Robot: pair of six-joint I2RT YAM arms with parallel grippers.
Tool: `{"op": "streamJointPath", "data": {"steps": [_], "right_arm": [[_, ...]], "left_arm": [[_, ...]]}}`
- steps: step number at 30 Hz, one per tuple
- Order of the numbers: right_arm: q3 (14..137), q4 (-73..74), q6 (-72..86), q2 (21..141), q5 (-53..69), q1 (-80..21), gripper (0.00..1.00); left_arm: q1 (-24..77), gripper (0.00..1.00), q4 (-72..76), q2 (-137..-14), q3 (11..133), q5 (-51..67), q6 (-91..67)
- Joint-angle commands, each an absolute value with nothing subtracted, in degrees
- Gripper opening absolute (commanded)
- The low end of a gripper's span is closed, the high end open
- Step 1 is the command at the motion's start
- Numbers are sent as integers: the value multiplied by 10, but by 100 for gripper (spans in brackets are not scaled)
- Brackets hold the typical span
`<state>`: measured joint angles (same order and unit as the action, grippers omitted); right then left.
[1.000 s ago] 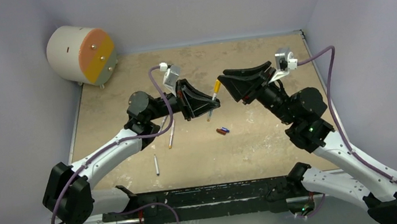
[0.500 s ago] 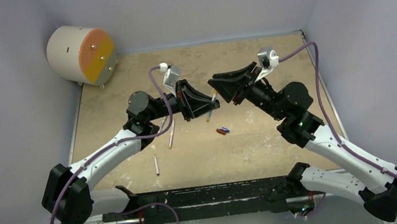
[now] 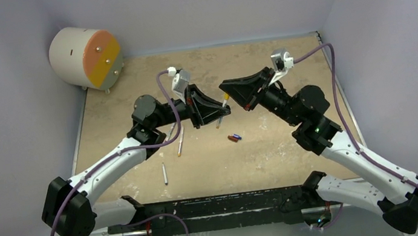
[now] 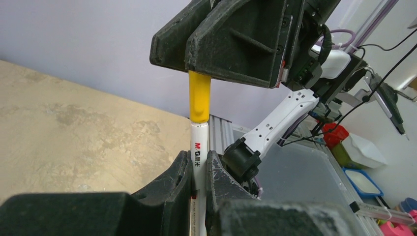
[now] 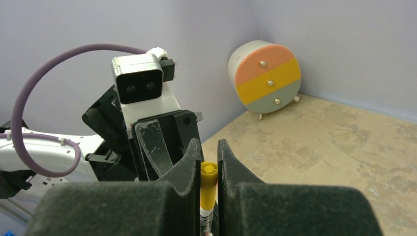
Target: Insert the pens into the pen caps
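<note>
My left gripper (image 3: 224, 111) is shut on a white pen (image 4: 198, 152) and holds it upright above the table. A yellow cap (image 4: 199, 98) sits on the pen's top end. My right gripper (image 3: 228, 98) is shut on that yellow cap (image 5: 208, 184), its jaws pressed on both sides. The two grippers meet tip to tip in the top view. Three more pens (image 3: 180, 141) (image 3: 164, 173) lie on the table to the left. A red-brown cap (image 3: 232, 139) and a blue cap (image 3: 237, 135) lie together below the grippers. The black cap is out of view.
A round cream drawer unit (image 3: 85, 56) with orange and yellow fronts stands at the far left corner. It also shows in the right wrist view (image 5: 265, 78). Grey walls close the tan table (image 3: 283, 145) on three sides.
My right gripper has swung left from beside the pen and closed on the yellow cap. My left gripper has held the pen nearly still.
</note>
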<state>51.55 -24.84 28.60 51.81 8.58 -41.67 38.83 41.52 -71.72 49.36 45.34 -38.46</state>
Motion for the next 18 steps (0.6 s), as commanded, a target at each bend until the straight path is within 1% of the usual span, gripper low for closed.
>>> {"op": "streamJointPath", "data": {"steps": [1, 5, 10, 12, 18], "right_arm": [[541, -183, 295, 533, 135, -418, 0], [522, -158, 300, 547, 148, -418, 0], [431, -229, 344, 552, 188, -419, 0], [397, -248, 357, 548, 198, -420, 0], [367, -219, 342, 547, 206, -421, 0]], "left_arm": [[391, 0, 397, -689, 566, 444, -317], [390, 0, 386, -686, 584, 436, -295], [391, 0, 395, -685, 596, 412, -293], [390, 0, 374, -685, 608, 400, -276], [389, 0, 382, -714, 642, 405, -274]]}}
